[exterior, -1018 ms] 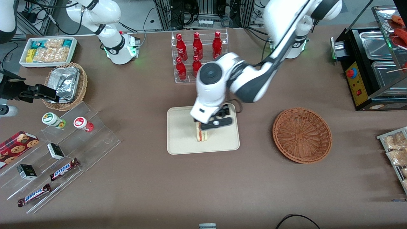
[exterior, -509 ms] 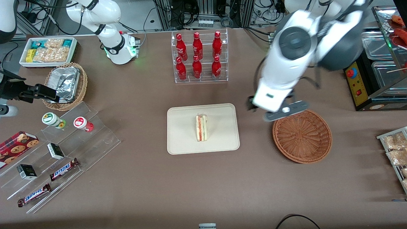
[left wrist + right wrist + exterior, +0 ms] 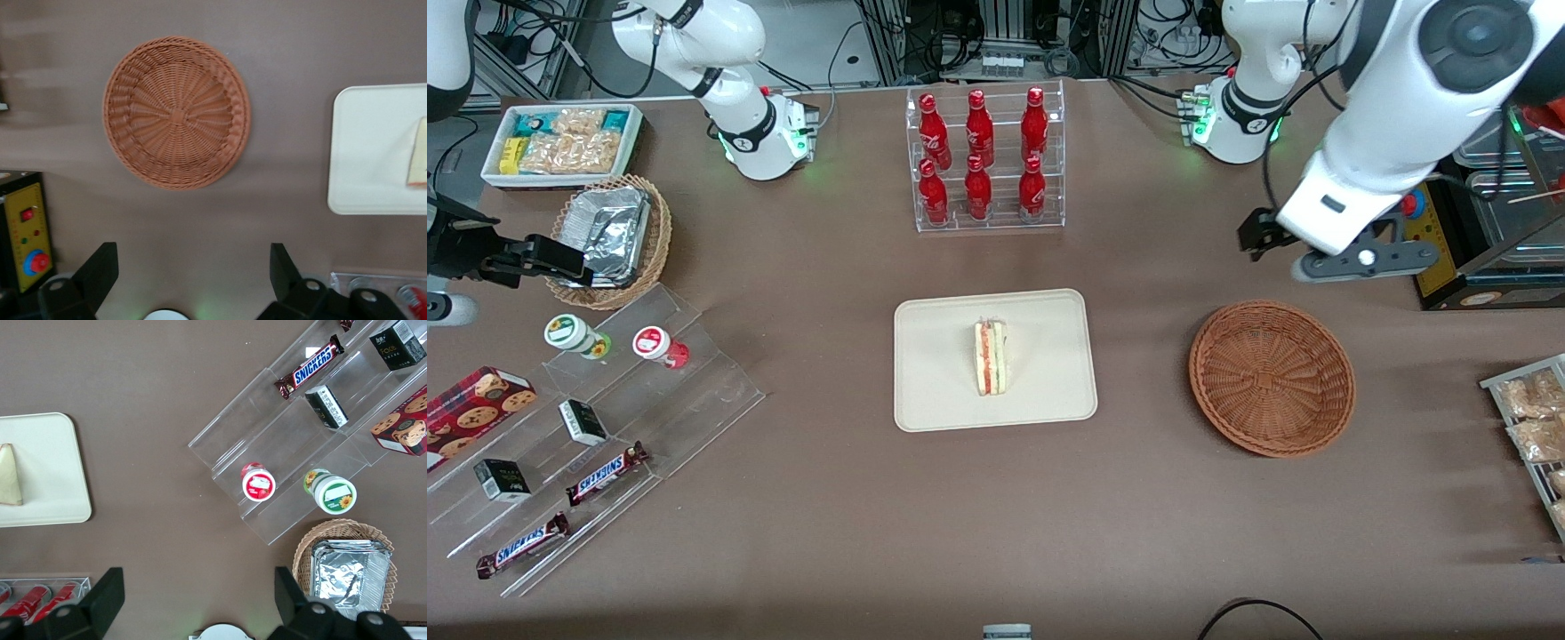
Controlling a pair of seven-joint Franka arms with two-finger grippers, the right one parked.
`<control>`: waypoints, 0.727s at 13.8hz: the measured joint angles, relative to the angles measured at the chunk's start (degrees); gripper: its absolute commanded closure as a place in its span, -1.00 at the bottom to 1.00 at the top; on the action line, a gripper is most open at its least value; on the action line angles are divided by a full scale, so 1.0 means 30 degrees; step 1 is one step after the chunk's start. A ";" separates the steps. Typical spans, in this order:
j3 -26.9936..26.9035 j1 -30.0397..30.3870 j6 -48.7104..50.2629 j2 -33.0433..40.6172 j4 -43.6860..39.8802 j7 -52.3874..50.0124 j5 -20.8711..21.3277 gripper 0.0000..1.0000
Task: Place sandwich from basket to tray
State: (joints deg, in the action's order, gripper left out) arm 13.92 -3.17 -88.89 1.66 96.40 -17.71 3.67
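Observation:
The sandwich, a pale bread wedge with red and green filling along its cut edge, stands on the cream tray in the middle of the table; an edge of the sandwich on the tray shows in the left wrist view too. The reddish-brown wicker basket sits empty beside the tray, toward the working arm's end. My gripper hangs open and empty high above the table, farther from the front camera than the basket.
A clear rack of red bottles stands farther back than the tray. A black machine with a red knob is close beside my gripper. Bagged snacks lie at the working arm's end; acrylic steps with candy bars toward the parked arm's.
My gripper let go of the sandwich on the tray, rose, and swung over past the basket toward the working arm's end. The sandwich stays standing on the tray.

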 measured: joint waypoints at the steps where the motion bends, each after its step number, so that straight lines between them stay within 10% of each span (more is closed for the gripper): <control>1: -0.0177 0.0349 0.0001 0.0395 0.0347 0.1009 -0.0248 -1.00; 10: -0.4653 0.0149 0.0093 0.1097 -0.0410 0.5276 -0.1234 -1.00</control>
State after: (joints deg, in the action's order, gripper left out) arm -0.03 -2.72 -88.61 4.95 95.17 -1.88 -0.03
